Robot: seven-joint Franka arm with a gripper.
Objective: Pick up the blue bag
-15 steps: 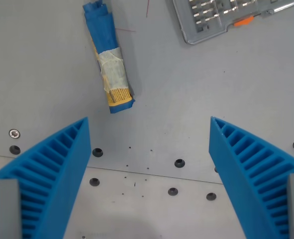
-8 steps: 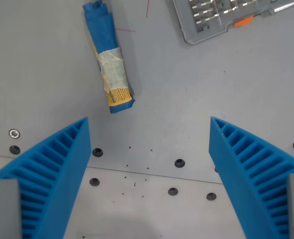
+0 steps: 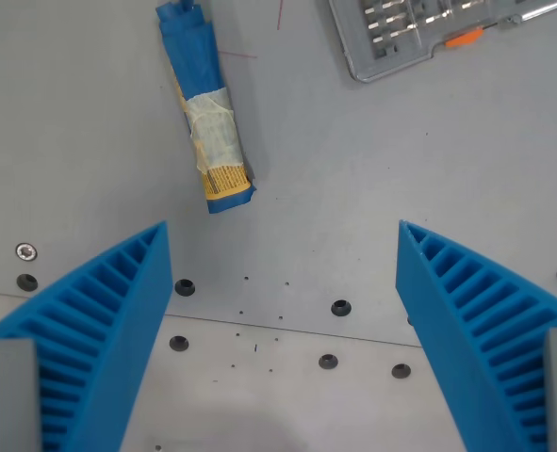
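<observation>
The blue bag (image 3: pixel 205 105) lies flat on the grey table in the upper left of the wrist view. It is long, rolled or folded, with a pale band around its middle and a yellow label near its lower end. My gripper (image 3: pixel 283 235) hovers open above the table, below and to the right of the bag. Its two ribbed blue fingers (image 3: pixel 99 320) stand wide apart with only bare table between them. The bag's top end is cut off by the picture's upper edge.
A clear plastic case (image 3: pixel 429 33) holding metal bits and an orange part lies at the upper right. Several screw holes (image 3: pixel 339 308) dot the table, and a seam between two plates runs across the lower part of the view.
</observation>
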